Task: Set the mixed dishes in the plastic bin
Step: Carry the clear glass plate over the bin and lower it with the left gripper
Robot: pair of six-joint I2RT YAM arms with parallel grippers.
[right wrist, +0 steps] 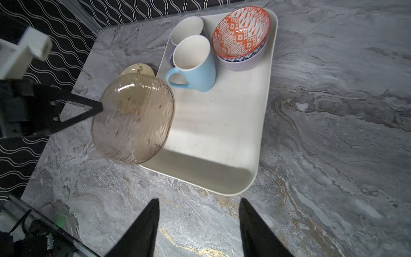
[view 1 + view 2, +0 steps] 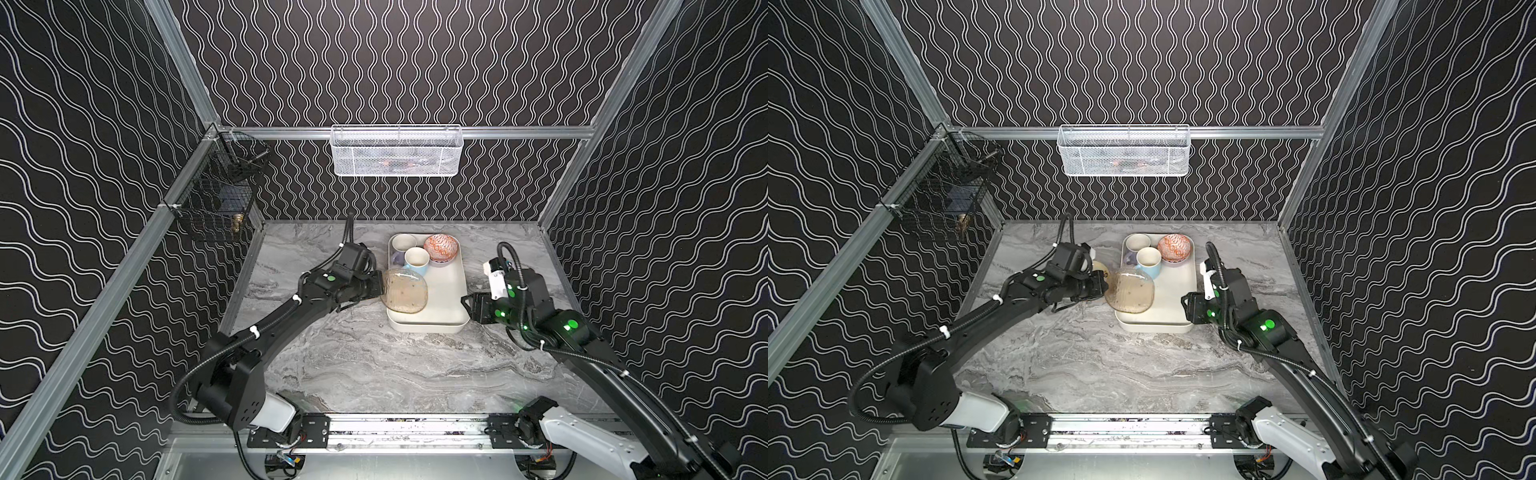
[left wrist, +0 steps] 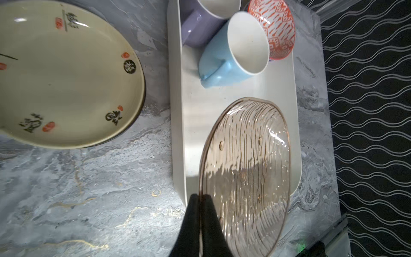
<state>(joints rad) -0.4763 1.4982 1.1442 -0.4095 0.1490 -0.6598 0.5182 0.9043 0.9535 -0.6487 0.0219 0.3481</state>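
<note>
Black walls [image 2: 395, 62] with white wavy lines surround a grey marble tabletop [image 2: 374, 365] and aluminium rails [image 2: 291, 133].

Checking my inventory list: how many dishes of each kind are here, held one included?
Mugs: 2, light-blue mug and lilac mug.
Bowls: 3, stacked: orange-patterned bowl, blue-patterned bowl, lavender bowl.
Plates: 2, glass plate and pale yellow plate.
Total: 7.
</note>
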